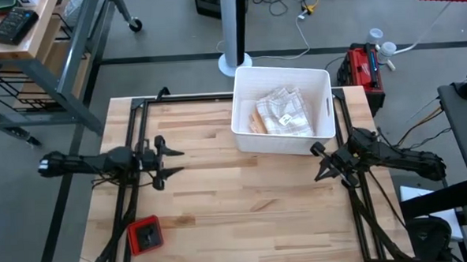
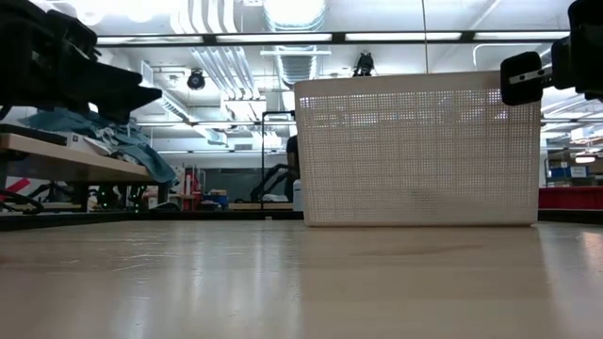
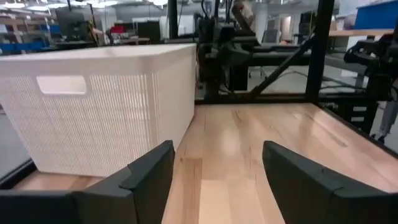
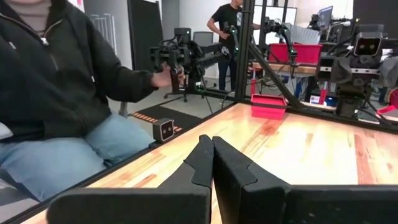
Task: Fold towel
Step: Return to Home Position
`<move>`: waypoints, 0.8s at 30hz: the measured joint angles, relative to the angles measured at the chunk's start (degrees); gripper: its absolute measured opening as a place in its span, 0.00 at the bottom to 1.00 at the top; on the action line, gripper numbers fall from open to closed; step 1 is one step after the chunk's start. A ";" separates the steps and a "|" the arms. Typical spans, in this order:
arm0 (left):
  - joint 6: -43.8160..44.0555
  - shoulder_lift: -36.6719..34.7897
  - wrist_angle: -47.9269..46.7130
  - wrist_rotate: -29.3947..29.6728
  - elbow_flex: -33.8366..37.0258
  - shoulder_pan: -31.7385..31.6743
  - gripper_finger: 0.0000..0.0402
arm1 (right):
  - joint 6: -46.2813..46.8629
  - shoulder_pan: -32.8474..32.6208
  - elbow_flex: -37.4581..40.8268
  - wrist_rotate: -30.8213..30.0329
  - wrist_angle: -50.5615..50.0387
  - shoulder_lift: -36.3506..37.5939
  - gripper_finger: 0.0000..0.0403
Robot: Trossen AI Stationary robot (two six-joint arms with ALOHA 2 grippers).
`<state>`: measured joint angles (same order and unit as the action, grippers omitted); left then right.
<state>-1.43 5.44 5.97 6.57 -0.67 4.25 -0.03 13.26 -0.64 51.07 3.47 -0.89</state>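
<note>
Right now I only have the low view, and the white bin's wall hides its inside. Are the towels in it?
Observer: Yes. From above, the folded towels lie inside the white laundry bin.
Operator: Is the left gripper holding anything?
Observer: No. The left gripper has its jaws open and empty, apart from the bin on the left arm's side.
Operator: And the right?
Observer: The right gripper has its jaws shut on nothing, just off the bin's corner nearest the right arm.

Matte-black jointed arms (image 1: 85, 163); angular, seemingly plastic pincer fingers (image 3: 149, 180).
</note>
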 joint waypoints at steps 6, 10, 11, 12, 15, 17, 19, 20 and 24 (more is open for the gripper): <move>0.02 2.86 -0.01 0.00 -0.19 0.00 0.61 | 0.00 0.00 0.02 -0.02 -0.03 0.00 0.00; 0.02 4.84 -0.03 0.00 -0.28 0.02 0.62 | 0.00 0.00 0.01 -0.02 -0.05 0.00 0.00; 0.02 5.28 -0.03 0.00 -0.28 0.02 0.62 | 0.00 0.00 -0.03 -0.02 -0.06 0.00 0.00; 0.02 5.75 0.01 0.00 -0.28 0.02 0.62 | 0.00 0.00 -0.07 -0.03 -0.07 0.00 0.00; 0.02 7.24 -0.08 0.00 -0.31 0.04 0.62 | 0.00 0.00 -0.26 -0.04 -0.18 0.00 0.00; 0.04 8.21 0.03 0.00 -0.33 0.04 0.61 | 0.00 0.00 -0.51 -0.07 -0.50 -0.02 0.00; 0.03 9.13 -0.08 0.00 -0.35 0.04 0.60 | 0.00 0.00 -0.62 -0.09 -0.61 -0.02 0.00; 0.02 9.59 -0.03 0.00 -0.35 0.04 0.59 | 0.00 0.00 -0.66 -0.09 -0.62 -0.02 0.00; 0.04 11.37 -0.03 0.00 -0.35 0.04 0.57 | 0.00 0.00 -0.79 -0.09 -0.58 -0.02 0.00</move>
<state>-1.39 16.81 5.93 6.57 -1.02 4.29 -0.03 13.26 -1.43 50.98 2.90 -0.91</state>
